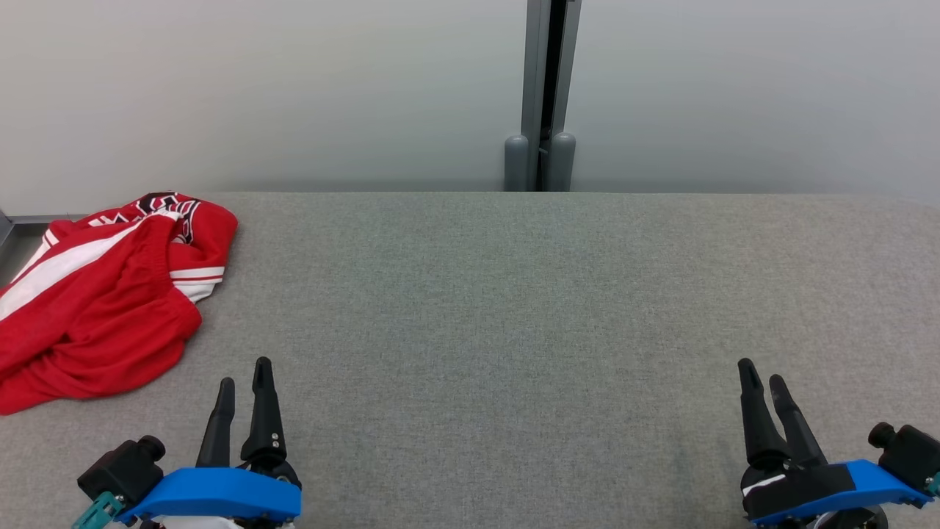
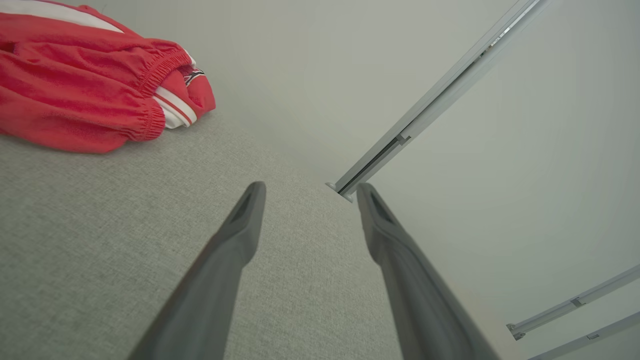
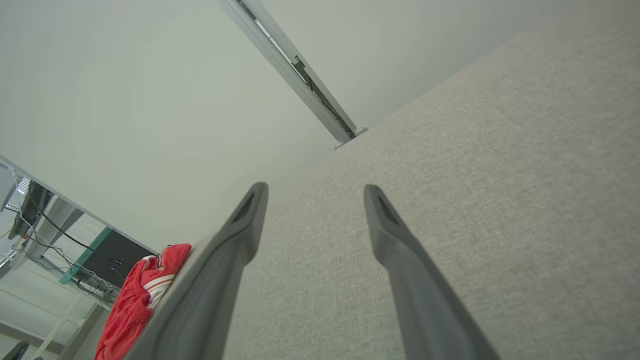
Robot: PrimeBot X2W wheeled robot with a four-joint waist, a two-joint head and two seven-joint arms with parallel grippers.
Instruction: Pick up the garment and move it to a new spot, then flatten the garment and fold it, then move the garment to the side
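Down at the near edge of the bench (image 1: pixel 514 294) sit both tools, the left tool (image 1: pixel 244 372) toward the near left corner and the right tool (image 1: pixel 761 371) toward the near right corner. Each has its fingers spread apart with nothing between them, hovering over bare grey cloth.

The red garment (image 1: pixel 103 308) lies crumpled against the bench's left edge, reaching up toward the far left corner, just beyond the left tool and well apart from the right one. It is sportswear with white stripes and some dark lettering; I cannot tell its full cut from the heap.

It looks light, limp and thin, so it should sag and trail when lifted, and the smooth fabric may slip. The gathered elastic hem (image 2: pixel 150 120) on the side facing the bench's middle looks the best place to pinch, being thicker and raised off the surface.
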